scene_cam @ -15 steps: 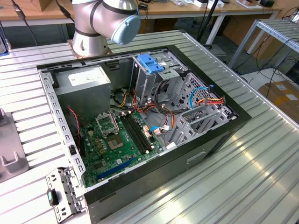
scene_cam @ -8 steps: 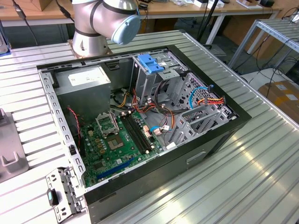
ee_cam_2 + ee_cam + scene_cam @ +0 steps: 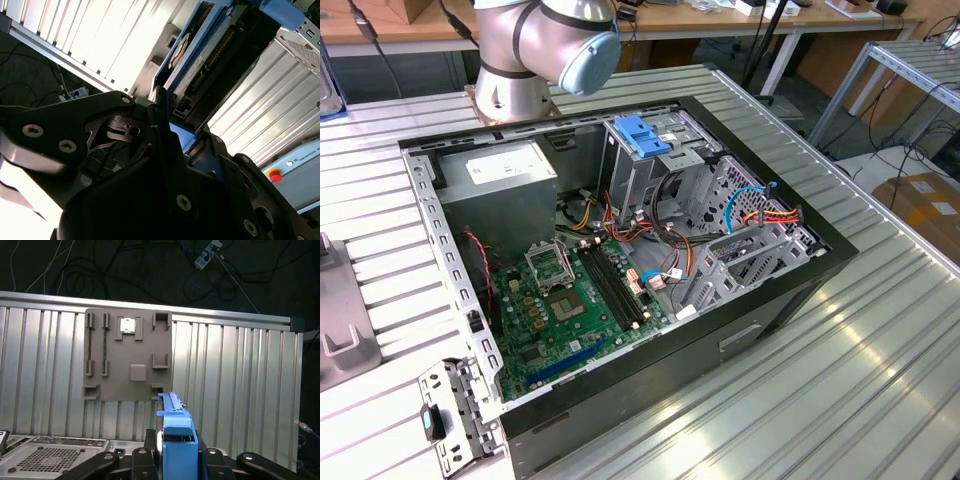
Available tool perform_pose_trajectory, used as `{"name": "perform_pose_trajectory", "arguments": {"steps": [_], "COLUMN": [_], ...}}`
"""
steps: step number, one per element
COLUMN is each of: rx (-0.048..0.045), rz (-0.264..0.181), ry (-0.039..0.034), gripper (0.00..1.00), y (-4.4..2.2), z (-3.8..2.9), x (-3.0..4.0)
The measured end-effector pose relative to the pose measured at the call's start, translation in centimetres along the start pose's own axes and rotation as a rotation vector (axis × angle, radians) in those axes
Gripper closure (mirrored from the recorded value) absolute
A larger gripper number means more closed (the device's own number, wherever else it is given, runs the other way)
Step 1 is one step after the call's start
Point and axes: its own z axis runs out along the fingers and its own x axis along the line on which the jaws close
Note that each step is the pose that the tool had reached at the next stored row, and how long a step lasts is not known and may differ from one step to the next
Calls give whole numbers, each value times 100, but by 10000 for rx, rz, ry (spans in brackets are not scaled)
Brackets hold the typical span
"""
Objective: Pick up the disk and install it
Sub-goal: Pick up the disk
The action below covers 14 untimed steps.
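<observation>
Jaws are holding the disk (image 3: 177,437), closed tight on its blue carrier, in both wrist views. Disk is sticking out over the ribbed tabletop (image 3: 235,370). Open case (image 3: 620,260) is sitting at 5 o'clock from the arm base (image 3: 510,70).

The disk (image 3: 197,65) is grey metal edged in light blue. The gripper (image 3: 177,450) is black. The table (image 3: 240,375) is silver with long ribbed stripes, and the plate (image 3: 127,365) on it is plain grey. The case (image 3: 820,275) is black, its board (image 3: 560,320) green, and its latch (image 3: 645,135) bright blue.
</observation>
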Motion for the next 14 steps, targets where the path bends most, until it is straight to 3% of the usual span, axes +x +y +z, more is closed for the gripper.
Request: {"name": "perform_pose_trajectory", "arguments": {"steps": [14], "rx": [-1], "rz": [0], "ry": [0], "gripper": [63], "y": [-75], "z": [-1], "x": [5]}}
